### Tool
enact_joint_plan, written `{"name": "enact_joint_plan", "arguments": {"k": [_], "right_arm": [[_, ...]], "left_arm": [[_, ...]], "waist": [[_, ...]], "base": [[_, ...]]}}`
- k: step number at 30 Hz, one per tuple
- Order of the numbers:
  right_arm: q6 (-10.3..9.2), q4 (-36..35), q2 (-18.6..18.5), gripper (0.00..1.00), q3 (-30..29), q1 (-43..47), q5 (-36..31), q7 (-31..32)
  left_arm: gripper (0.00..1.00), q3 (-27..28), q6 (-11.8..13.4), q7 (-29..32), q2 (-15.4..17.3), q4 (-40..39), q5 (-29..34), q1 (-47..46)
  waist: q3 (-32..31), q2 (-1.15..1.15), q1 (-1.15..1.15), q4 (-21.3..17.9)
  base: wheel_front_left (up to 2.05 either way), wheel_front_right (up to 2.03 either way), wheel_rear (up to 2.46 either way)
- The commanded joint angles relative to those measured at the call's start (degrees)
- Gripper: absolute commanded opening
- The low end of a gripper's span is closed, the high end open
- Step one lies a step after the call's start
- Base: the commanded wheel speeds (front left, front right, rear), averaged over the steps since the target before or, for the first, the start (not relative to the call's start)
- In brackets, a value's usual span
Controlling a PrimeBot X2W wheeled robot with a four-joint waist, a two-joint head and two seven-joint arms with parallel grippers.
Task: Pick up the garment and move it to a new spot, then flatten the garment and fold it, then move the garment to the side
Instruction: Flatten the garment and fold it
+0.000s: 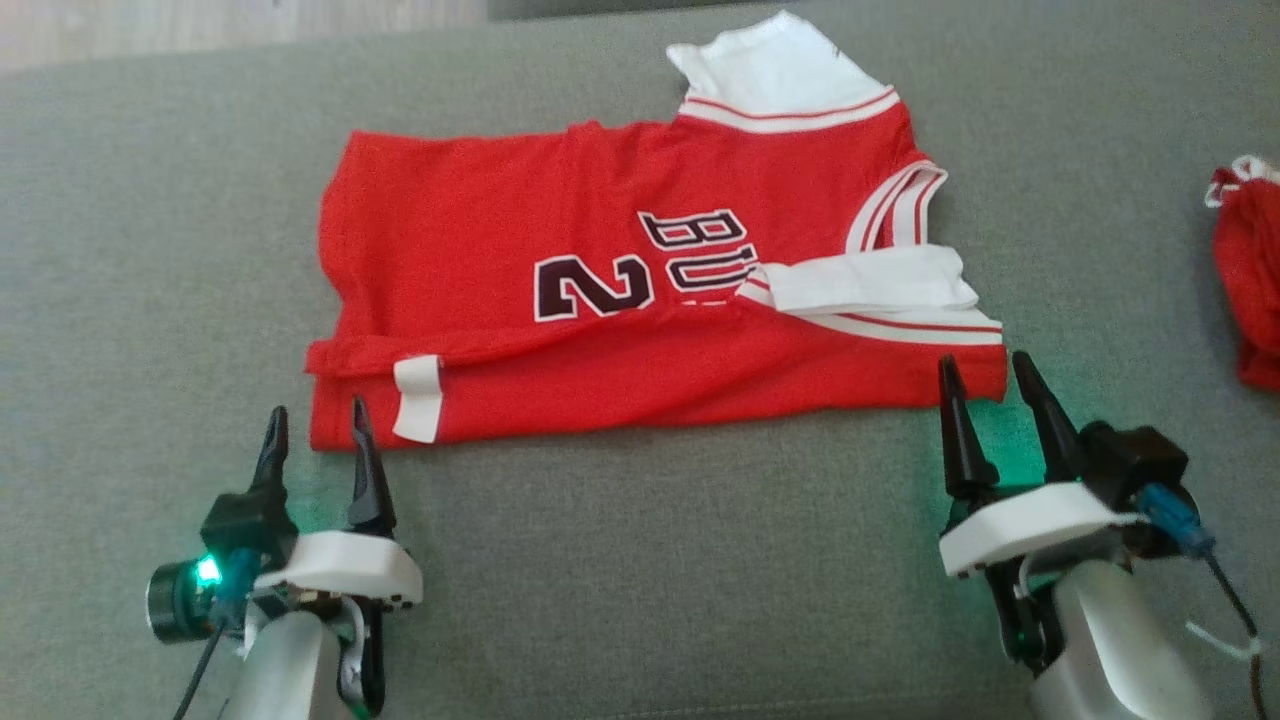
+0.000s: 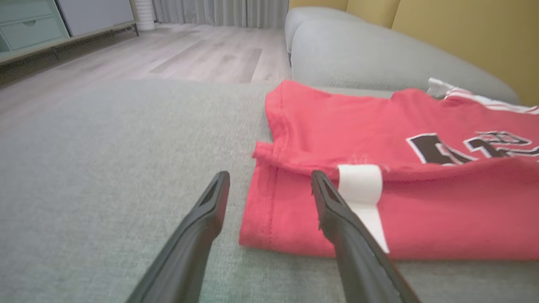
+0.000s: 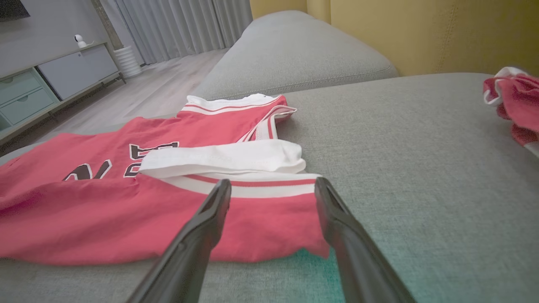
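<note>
A red garment (image 1: 600,300), a jersey with white trim and dark lettering, lies spread on the grey sofa seat (image 1: 650,560) with its near long edge folded over. My left gripper (image 1: 315,415) stands open at the garment's near left corner (image 2: 269,227), fingertips at the hem and nothing between them. At the near right corner (image 3: 294,235), my right gripper (image 1: 985,365) is open too, its tips reaching the red edge below the white striped band (image 3: 252,189). A white tag (image 2: 362,189) lies beside the left gripper's right finger.
A second red and white cloth (image 1: 1250,290) lies bunched at the right end of the seat. Grey back cushions (image 3: 294,50) and a yellow wall sit beyond the garment. Wood floor (image 2: 189,54) and a low cabinet (image 3: 50,80) lie past the sofa's left end.
</note>
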Motion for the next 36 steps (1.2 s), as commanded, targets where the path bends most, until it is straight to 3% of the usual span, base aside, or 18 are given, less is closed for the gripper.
{"name": "enact_joint_plan", "arguments": {"k": [1, 6, 9, 10, 12, 21, 22, 23, 24, 29, 36], "right_arm": [[0.19, -1.71, -0.11, 1.00, 1.55, -1.49, 0.55, -0.62], [0.19, -1.54, -0.11, 1.00, 1.25, -3.26, 1.18, -0.62], [0.19, -0.40, -0.11, 1.00, -0.04, -3.53, 1.42, -0.62], [0.19, 0.00, -0.11, 1.00, -0.39, -3.65, 1.67, -0.62], [0.19, 1.24, -0.11, 1.00, -0.72, -3.93, 2.30, -0.62], [0.19, 8.89, -0.11, 1.00, 0.16, -6.64, 4.52, -0.62], [0.19, 10.18, -0.11, 0.93, 0.90, -7.03, 5.09, -0.62], [0.19, 11.24, -0.11, 0.61, 1.55, -7.42, 5.79, -0.62], [0.19, 12.02, -0.11, 0.00, 1.99, -7.81, 6.47, -0.62], [0.19, 10.85, -0.11, 0.00, 0.94, -8.78, 8.90, -0.62], [0.19, 7.59, -0.10, 0.00, -0.58, -13.14, 12.13, -0.62]], "left_arm": [[1.00, 2.36, 0.20, -0.29, 0.77, -0.54, 0.11, -1.12], [1.00, 4.42, 1.44, -0.29, 0.77, 5.64, -1.58, -3.67], [1.00, 3.05, 0.05, -0.29, 0.77, 8.36, -2.80, -3.90], [0.72, 2.46, -0.40, -0.29, 0.77, 9.04, -3.35, -3.92], [0.02, 1.35, -1.16, -0.29, 0.77, 10.19, -5.45, -4.01], [0.00, -4.66, -2.78, -0.29, 0.76, 10.38, -10.31, -5.10], [0.00, -4.98, -2.76, -0.29, 0.76, 10.19, -10.42, -5.14], [0.00, -5.22, -2.77, -0.29, 0.76, 9.87, -10.51, -5.13], [0.00, -5.35, -2.76, -0.29, 0.76, 9.50, -10.63, -5.06], [0.00, -4.99, -3.20, -0.29, 0.76, 5.38, -10.76, -4.91], [0.00, -0.36, -4.33, -0.29, 0.76, -1.85, -6.61, -7.61]], "waist": [[1.73, 0.00, -0.01, -0.76], [3.72, 0.00, -0.01, -2.04], [4.13, 0.00, -0.01, -2.30], [4.23, 0.00, -0.01, -2.28], [4.44, 0.00, -0.01, -2.08], [4.97, 0.00, -0.01, -0.54], [4.97, 0.00, -0.01, -0.41], [4.94, 0.00, -0.01, -0.30], [4.87, 0.00, -0.01, -0.22], [3.75, 0.00, -0.01, 0.12], [-1.51, 0.00, -0.01, 0.22]], "base": [[0.00, 0.00, 0.00], [0.00, 0.00, 0.00], [0.00, 0.00, 0.00], [0.00, 0.00, 0.00], [0.00, 0.00, 0.00], [0.00, 0.00, 0.00], [0.00, 0.00, 0.00], [0.00, 0.00, 0.00], [0.00, 0.00, 0.00], [0.00, 0.00, 0.00], [0.00, 0.00, 0.00]]}}
